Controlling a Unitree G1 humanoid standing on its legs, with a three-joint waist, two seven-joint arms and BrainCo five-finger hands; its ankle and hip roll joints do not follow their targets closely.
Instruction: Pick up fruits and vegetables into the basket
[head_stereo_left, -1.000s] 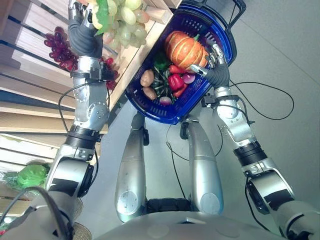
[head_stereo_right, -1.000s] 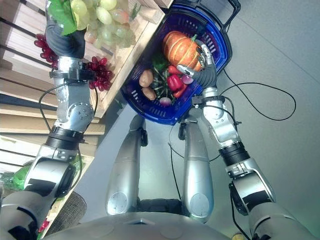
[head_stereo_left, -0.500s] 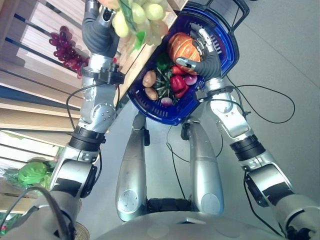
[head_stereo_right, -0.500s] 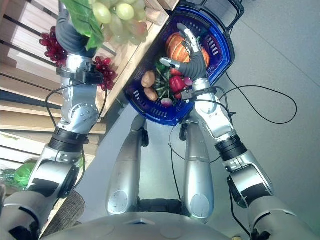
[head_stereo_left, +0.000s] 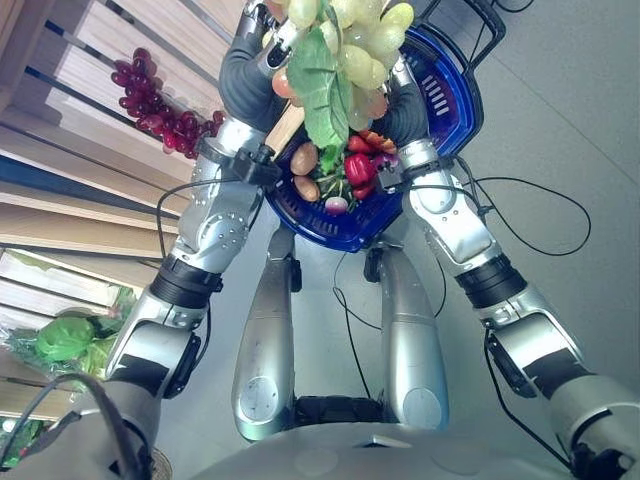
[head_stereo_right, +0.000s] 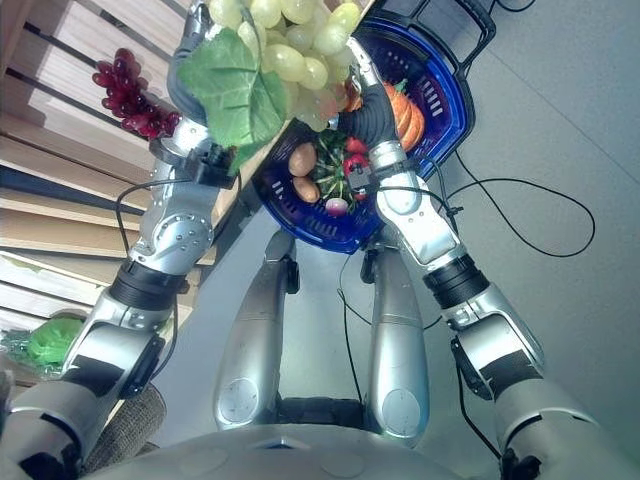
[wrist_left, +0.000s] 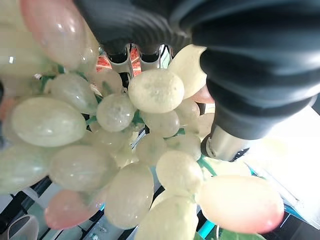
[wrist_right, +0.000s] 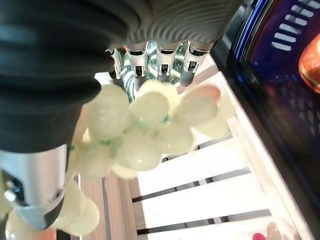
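My left hand (head_stereo_left: 245, 75) is shut on a bunch of green grapes (head_stereo_left: 365, 40) with a big green leaf (head_stereo_right: 230, 85). The bunch hangs over the far left part of the blue basket (head_stereo_left: 460, 90). In the left wrist view the grapes (wrist_left: 150, 90) hang close against the hand. My right hand (head_stereo_right: 365, 110) reaches over the basket to the bunch, fingers (wrist_right: 160, 60) straight just behind the grapes (wrist_right: 150, 120). In the basket lie an orange pumpkin (head_stereo_right: 405, 110), a red pepper (head_stereo_left: 357, 168), two potatoes (head_stereo_left: 304, 158) and other vegetables.
A slatted wooden shelf (head_stereo_left: 90, 140) runs along the left, touching the basket's side. Purple grapes (head_stereo_left: 160, 100) lie on it, and a green lettuce (head_stereo_left: 65, 338) sits lower down. Grey floor (head_stereo_left: 560, 120) lies to the right of the basket.
My left hand has carried the green grapes from above the shelf rightwards to over the basket. My right hand has moved left across the basket from the pumpkin to the bunch.
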